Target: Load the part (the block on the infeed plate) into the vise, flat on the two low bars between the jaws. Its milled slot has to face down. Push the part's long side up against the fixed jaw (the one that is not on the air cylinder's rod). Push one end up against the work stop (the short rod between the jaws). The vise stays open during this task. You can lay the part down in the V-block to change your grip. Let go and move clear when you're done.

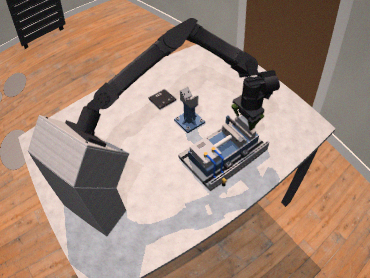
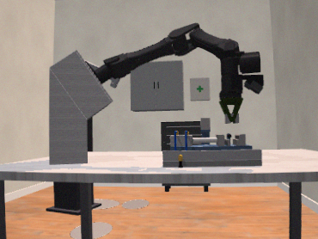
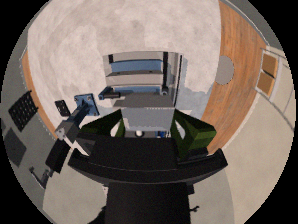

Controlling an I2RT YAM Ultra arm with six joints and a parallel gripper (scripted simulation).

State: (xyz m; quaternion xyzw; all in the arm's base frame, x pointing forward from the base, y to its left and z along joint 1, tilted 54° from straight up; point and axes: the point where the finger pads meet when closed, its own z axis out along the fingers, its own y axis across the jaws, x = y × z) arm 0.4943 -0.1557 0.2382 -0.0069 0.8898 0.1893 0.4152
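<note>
pale mottled table (image 1: pixel 150 200) on a wood-plank floor (image 1: pixel 340 220); grey walls, brown panel behind, grey wall cabinet (image 2: pixel 156 85) and a small sign with a green cross (image 2: pixel 199 88) in the exterior view. no readable writing anywhere.

gripper (image 2: pixel 231 115) hangs above the far end of the vise (image 1: pixel 225 150), fingers pointing down, clenched on the part (image 3: pixel 148 120), a pale grey block seen between the green fingers in the wrist view. part is off the surface, over the open vise, not touching it.

slot side of the part cannot be told. work stop too small to make out. infeed plate (image 1: pixel 162 98) and v-block (image 1: pixel 189 112) sit well off to the gripper's side, toward the arm base.
</note>
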